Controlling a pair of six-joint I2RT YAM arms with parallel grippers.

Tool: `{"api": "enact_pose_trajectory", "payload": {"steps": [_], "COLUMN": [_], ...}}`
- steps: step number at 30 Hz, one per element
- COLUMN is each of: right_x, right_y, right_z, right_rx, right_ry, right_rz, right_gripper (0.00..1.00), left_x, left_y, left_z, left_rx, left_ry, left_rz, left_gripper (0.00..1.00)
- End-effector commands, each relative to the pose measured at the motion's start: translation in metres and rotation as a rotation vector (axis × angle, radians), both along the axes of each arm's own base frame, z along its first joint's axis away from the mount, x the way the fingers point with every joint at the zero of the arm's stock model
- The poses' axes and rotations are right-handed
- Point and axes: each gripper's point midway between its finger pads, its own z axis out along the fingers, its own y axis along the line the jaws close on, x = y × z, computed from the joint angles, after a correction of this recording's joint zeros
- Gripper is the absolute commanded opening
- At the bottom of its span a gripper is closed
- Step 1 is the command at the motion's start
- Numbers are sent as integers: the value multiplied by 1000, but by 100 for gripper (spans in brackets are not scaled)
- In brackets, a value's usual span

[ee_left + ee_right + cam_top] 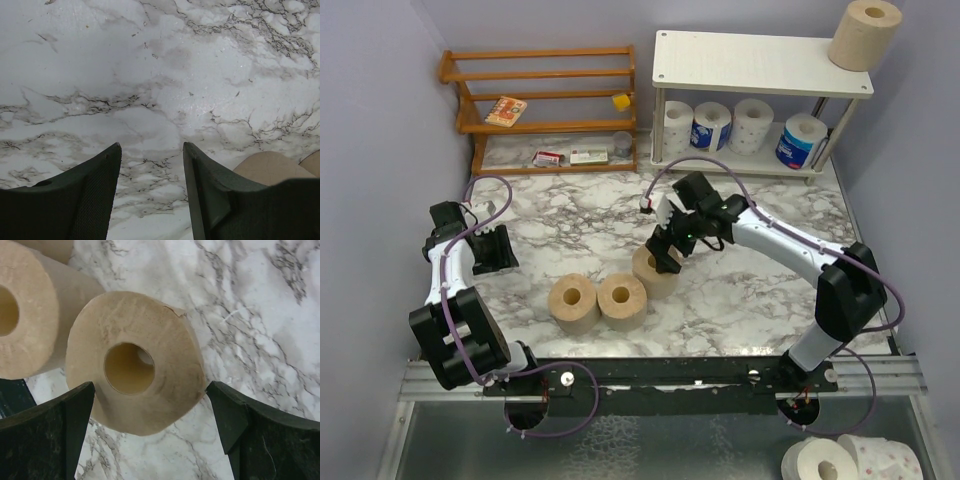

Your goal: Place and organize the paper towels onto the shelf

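The shelf (760, 62) stands at the back right. One tan paper towel roll (865, 33) sits on its top board, and two white rolls (752, 125) and two blue-wrapped rolls (801, 140) line the lower board. Three tan rolls lie on the marble table; the right one (658, 270) (135, 362) has its hollow core facing my right gripper (670, 250) (150, 386). That gripper is open wide, with a finger on either side of this roll's near end. My left gripper (495, 250) (151, 145) hovers open over bare marble, with nothing between its fingers and the left tan roll (574, 303) (270, 167) to its right.
An orange-brown slatted rack (545, 100) with small items stands at the back left. The middle tan roll (622, 300) (25, 315) touches the right one. Walls close in on the left, back and right. Two more white rolls (845, 460) lie below the table's near edge.
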Motion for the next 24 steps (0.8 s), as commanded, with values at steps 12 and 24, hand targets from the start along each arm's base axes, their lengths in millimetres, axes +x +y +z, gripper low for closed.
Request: {"api": "enact_pose_trajectory", "payload": {"steps": [12, 24], "right_x": [29, 30], "right_y": [-22, -7], "right_z": [14, -1], "right_rx": [-23, -18], "right_ry": [-108, 2], "right_rz": [-92, -94], "right_gripper": [100, 39], "left_x": [6, 7], "left_y": [3, 1], "left_z": [9, 14], "left_rx": [6, 7], "left_ry": [-37, -58], "left_rz": [-11, -17], "left_gripper": [55, 55]}}
